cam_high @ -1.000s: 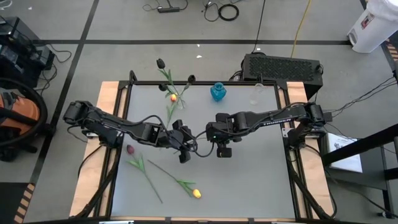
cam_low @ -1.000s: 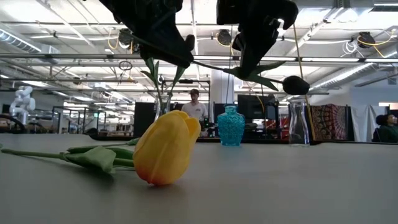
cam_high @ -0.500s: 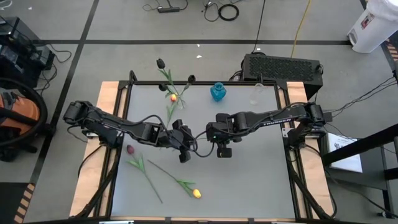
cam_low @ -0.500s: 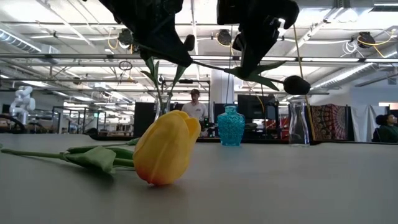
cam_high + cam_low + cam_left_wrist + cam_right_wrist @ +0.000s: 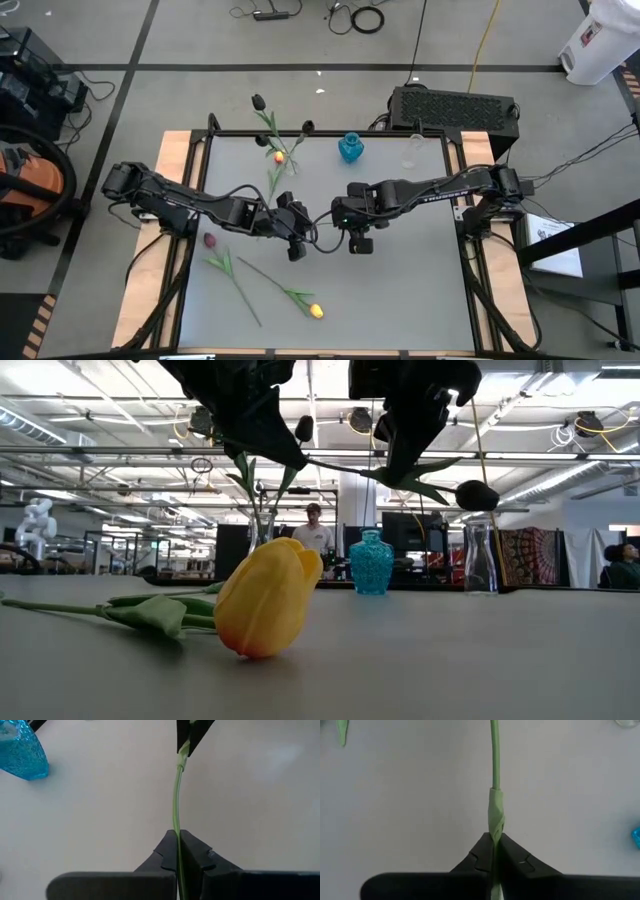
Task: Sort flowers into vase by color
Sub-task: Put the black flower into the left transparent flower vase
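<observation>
A black tulip is held in the air between both grippers. Its green stem (image 5: 340, 465) runs about level, and its black bud (image 5: 476, 495) sticks out past my right gripper. My left gripper (image 5: 297, 226) and my right gripper (image 5: 347, 216) are both shut on this stem above the table's middle. A yellow tulip (image 5: 316, 311) and a dark red tulip (image 5: 210, 240) lie flat on the table near the front left. The yellow bud fills the low view's foreground (image 5: 266, 598). My left gripper pinches the bare green stem (image 5: 176, 822) between its two fingertips. The stem runs straight on from the fingertips toward my right gripper's fingers (image 5: 192, 732). The stem is clear of the table. My right gripper pinches the stem at a wrapped leaf base (image 5: 495, 820) between its two fingertips. The stem runs on beyond the fingertips (image 5: 494, 750). The flower is lifted clear and lies about level.
A blue vase (image 5: 350, 148) and a clear bottle vase (image 5: 412, 150) stand at the far edge. A clear vase (image 5: 262, 530) at the far left holds several tulips (image 5: 272, 130). People show in the room beyond the table (image 5: 313, 530).
</observation>
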Available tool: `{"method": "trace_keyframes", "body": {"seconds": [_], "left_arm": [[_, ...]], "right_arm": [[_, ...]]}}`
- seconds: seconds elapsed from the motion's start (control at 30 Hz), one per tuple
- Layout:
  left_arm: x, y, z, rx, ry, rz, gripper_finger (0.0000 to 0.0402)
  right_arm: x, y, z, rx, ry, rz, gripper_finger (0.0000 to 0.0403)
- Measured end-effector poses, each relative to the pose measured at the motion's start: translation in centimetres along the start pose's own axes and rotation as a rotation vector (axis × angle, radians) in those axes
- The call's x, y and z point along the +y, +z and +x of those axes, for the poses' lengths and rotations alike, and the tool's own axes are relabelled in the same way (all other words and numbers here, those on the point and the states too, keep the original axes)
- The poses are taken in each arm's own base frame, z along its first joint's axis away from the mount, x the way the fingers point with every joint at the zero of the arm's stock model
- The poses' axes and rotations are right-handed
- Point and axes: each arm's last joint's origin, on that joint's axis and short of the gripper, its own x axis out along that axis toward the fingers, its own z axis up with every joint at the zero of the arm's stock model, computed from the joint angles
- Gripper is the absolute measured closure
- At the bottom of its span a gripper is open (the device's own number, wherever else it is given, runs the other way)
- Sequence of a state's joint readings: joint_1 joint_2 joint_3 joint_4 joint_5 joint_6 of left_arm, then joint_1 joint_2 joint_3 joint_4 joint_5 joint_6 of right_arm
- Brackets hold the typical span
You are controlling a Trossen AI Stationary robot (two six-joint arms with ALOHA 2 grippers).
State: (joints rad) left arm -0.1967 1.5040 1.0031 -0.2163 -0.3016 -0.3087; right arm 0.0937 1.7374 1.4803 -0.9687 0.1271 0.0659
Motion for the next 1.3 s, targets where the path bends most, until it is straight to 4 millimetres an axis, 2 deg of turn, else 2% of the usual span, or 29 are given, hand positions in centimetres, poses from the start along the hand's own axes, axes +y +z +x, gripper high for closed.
{"method": "trace_keyframes", "body": {"seconds": [0.73,1.03,1.17,1.3], "left_arm": [[0.5,-0.5,0.0,0.033,0.109,0.023,0.0398],[0.7,-0.8,-0.2,0.047,0.163,0.029,0.0398],[1.0,-0.9,-1.2,0.053,0.223,0.032,0.0398],[0.9,-0.4,-3.4,0.004,0.247,0.039,0.0398]], "right_arm": [[-0.1,0.1,-0.2,-0.001,-0.035,-0.007,0.0277],[-0.5,2.3,-3.9,-0.124,-0.056,-0.031,0.0248],[-0.3,2.7,-6.2,-0.206,-0.085,-0.085,0.0248],[0.1,2.1,-9.1,-0.291,-0.116,-0.119,0.0248]]}}
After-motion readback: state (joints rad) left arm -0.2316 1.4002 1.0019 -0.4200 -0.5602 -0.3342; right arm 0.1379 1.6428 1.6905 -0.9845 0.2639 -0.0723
